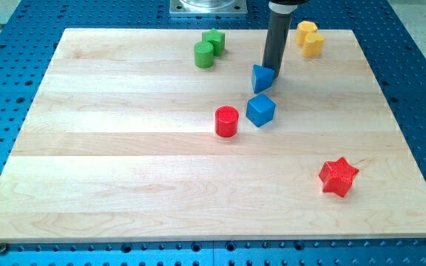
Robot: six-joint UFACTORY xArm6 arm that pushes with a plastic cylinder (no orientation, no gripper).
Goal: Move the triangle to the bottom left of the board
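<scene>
The blue triangle (262, 77) lies on the wooden board (124, 162) a little right of centre in the upper part of the view. My tip (273, 71) is right at the triangle's upper right side, touching or nearly touching it. A blue cube (260, 110) sits just below the triangle. A red cylinder (226, 121) stands to the left of the cube.
A green cylinder (204, 55) and a green block (214, 39) sit together near the view's top, left of my tip. Two yellow blocks (310, 39) sit at the top right. A red star (339, 176) lies at the lower right.
</scene>
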